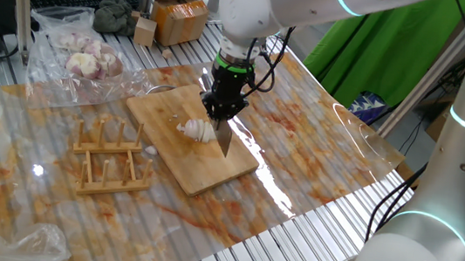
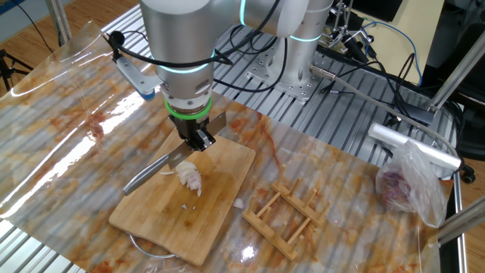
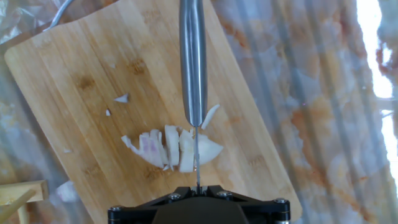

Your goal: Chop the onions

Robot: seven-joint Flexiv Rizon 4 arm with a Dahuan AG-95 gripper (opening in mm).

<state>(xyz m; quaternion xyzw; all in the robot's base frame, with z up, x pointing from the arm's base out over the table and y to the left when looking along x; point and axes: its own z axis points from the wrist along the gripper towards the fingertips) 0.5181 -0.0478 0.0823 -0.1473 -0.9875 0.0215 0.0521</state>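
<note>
The onion (image 3: pixel 174 147) lies on the wooden cutting board (image 3: pixel 74 68) as a row of pale slices with a pink tinge. It also shows as a whitish lump in one fixed view (image 1: pixel 196 130) and in the other (image 2: pixel 190 177). My gripper (image 1: pixel 222 105) is shut on a steel knife (image 3: pixel 193 62), seen edge-on in the hand view. Its blade (image 2: pixel 151 171) stands in the onion, between the slices and the uncut end. A few small onion bits (image 3: pixel 121 98) lie loose on the board.
A wooden dish rack (image 1: pixel 111 159) stands beside the board. A clear bag of pinkish onions (image 1: pixel 78 56) lies at the back. A clear plastic sheet (image 1: pixel 316 166) covers the stained table. A cardboard box (image 1: pixel 179 17) sits further back.
</note>
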